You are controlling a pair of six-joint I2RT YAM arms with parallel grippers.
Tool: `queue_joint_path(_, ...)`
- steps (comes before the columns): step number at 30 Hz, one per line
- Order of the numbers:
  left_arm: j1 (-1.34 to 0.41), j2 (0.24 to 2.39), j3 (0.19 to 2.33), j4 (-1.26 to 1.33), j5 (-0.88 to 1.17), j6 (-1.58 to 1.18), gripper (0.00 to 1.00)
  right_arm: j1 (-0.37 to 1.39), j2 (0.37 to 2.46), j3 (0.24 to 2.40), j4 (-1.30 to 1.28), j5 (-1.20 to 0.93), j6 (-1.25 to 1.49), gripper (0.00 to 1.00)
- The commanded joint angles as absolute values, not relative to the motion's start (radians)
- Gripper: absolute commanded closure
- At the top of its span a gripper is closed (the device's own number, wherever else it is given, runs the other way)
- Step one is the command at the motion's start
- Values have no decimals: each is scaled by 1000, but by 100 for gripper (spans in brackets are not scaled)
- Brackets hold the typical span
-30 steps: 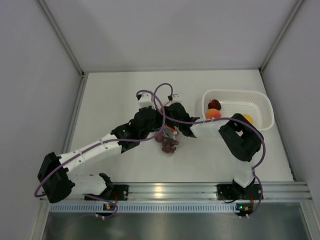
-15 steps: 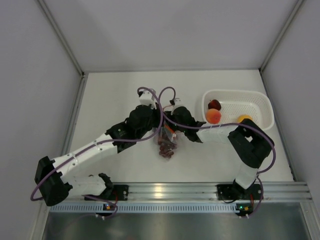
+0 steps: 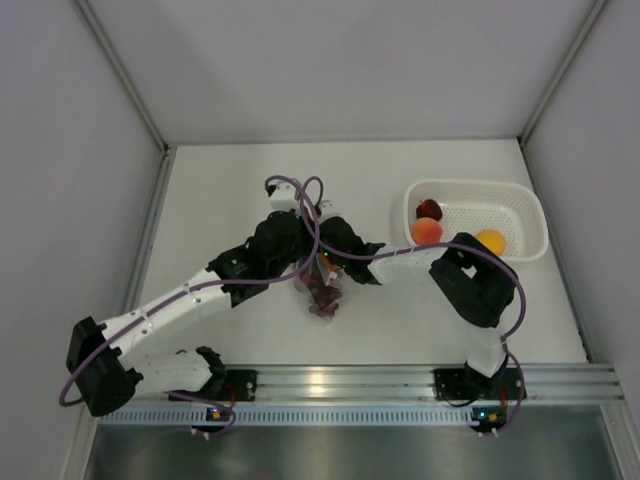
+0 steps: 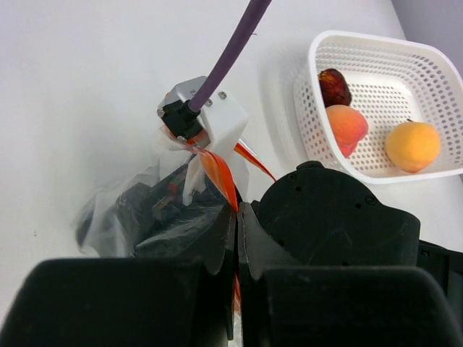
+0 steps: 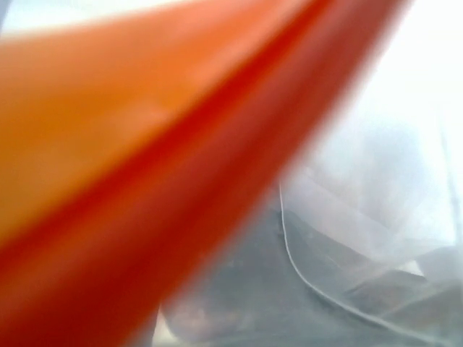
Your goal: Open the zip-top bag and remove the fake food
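Observation:
The zip-top bag (image 3: 322, 298) hangs crumpled at mid-table with a dark grape bunch of fake food inside. My left gripper (image 4: 237, 211) is shut on the bag's red-orange zip strip (image 4: 217, 173). My right gripper (image 3: 326, 266) pushes into the bag's mouth from the right. Its fingers are dark shapes behind the plastic (image 4: 155, 206), and how they stand is unclear. The right wrist view shows only the blurred orange strip (image 5: 145, 166) and clear plastic (image 5: 347, 238). A peach (image 3: 427, 231), an orange-yellow fruit (image 3: 490, 240) and a dark red piece (image 3: 429, 209) lie in the basket.
The white perforated basket (image 3: 520, 205) stands at the right, close to the right arm's forearm. Purple cables (image 3: 300, 195) loop above both wrists. Grey walls enclose the white table on three sides.
The right gripper and the bag have shifted a little left and toward the near edge. The right gripper has pushed further into the bag's mouth.

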State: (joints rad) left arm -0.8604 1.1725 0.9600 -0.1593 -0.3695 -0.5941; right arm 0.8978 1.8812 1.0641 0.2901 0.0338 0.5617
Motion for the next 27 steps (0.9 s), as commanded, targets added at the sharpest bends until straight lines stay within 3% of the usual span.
queue_joint_path(1,-870,1120,939,-146,-377,-594,100,930,1948,1135,224,87,532,37)
queue_joint_path(21,-861,1083,884,-153,-439,-604,100,971,2071,1226,116,192,531,34)
queue_joint_path(25,-858,1075,877,-153,-446,-603,100,973,2042,1203,137,198,535,56)
queue_joint_path(27,-856,1072,874,-153,-446,-601,100,971,2020,1183,146,213,532,60)
